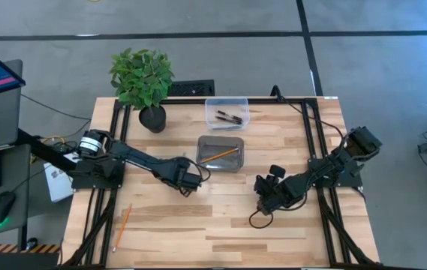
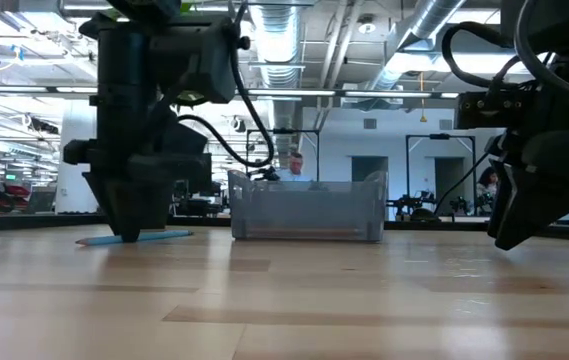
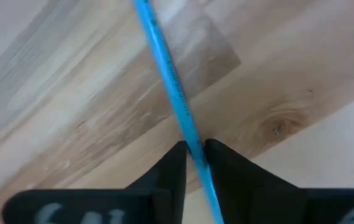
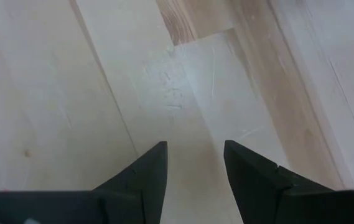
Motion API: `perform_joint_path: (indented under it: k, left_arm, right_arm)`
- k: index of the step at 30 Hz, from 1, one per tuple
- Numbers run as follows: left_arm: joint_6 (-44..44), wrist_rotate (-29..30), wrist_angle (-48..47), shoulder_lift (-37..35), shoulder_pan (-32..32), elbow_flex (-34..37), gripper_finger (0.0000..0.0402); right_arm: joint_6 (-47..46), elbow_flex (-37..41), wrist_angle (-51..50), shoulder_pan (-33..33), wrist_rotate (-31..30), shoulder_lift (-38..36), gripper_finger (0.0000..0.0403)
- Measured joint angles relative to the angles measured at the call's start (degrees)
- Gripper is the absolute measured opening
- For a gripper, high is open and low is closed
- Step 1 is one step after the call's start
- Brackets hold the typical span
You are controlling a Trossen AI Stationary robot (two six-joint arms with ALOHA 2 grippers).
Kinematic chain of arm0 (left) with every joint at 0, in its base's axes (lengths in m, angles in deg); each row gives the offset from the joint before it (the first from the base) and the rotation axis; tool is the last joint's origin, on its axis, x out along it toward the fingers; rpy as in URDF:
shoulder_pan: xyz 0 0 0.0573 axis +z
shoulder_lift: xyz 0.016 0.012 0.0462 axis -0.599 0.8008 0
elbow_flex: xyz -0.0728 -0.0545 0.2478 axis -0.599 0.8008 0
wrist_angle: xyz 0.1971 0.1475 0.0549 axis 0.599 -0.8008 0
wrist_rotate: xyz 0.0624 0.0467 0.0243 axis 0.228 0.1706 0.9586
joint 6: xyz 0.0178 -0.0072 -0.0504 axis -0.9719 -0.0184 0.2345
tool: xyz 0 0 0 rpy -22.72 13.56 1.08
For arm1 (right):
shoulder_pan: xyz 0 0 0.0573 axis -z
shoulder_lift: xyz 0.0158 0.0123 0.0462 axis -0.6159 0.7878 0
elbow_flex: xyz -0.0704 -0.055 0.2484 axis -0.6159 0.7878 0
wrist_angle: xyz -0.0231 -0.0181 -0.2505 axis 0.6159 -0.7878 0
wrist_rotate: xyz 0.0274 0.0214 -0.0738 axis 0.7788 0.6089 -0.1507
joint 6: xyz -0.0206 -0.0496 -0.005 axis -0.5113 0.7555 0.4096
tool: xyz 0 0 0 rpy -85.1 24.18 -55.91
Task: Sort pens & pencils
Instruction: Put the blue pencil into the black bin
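The light blue pencil [image 3: 164,68] lies flat on the wood, and my left gripper [image 3: 194,155] is shut on it near the table's middle [image 1: 188,184]. In the low view the pencil [image 2: 169,236] sticks out level from under the fingers [image 2: 129,225]. One orange pencil [image 1: 221,154] lies in the grey tray [image 1: 202,142]. Another orange pencil [image 1: 123,223] lies on the table near the left front. Black pens [image 1: 228,117] lie in the clear box [image 1: 210,105]. My right gripper [image 1: 262,204] is open over bare wood [image 4: 195,168]. My left gripper pinches the blue pencil's shaft [image 3: 191,138] between its two fingers, coming from above and pointing down, with the fingers across the pencil. The pencil looks level and on the tabletop in the low view.
A potted plant [image 1: 142,79] stands at the far left corner of the table. The clear box and grey tray sit one behind the other at the far middle. Bare wood stretches between the two grippers and along the near edge. A person [image 2: 295,165] shows far behind the tray.
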Motion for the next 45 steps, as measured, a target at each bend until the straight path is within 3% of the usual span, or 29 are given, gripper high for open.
perform_joint_path:
  k: [4, 18, 25, 31, 36, 45]
  left_arm:
    - [-5.8, -0.9, 0.1, 0.0, -0.1, 0.0, 0.0012]
    - [-22.4, -2.6, -0.3, 0.4, -3.4, -1.3, 0.0005]
    - [-26.2, -7.8, -1.3, 0.3, -6.5, -1.5, 0.0002]
    - [-30.8, -17.8, -0.9, 0.3, -9.6, -1.5, 0.0001]
    - [-33.2, -18.1, 2.9, 0.3, -10.2, -1.4, 0.0001]
    - [-39.0, -15.3, 6.4, 0.4, -8.6, -1.5, 0.0000]
  right_arm:
    - [0.0, 0.0, 0.0, 0.0, 0.0, 0.0, 0.0182]
    - [-0.7, 0.0, 2.2, 0.0, 1.5, 0.0, 0.0182]
    - [-1.6, 0.0, 2.9, 0.0, 1.5, 0.0, 0.0182]
    - [-3.1, 0.0, 3.0, 0.0, 3.0, 0.0, 0.0182]
    - [-2.6, 0.0, 6.3, 0.2, 3.1, 0.0, 0.0182]
    - [10.1, 0.0, 21.5, 1.6, 6.0, 0.0, 0.0182]
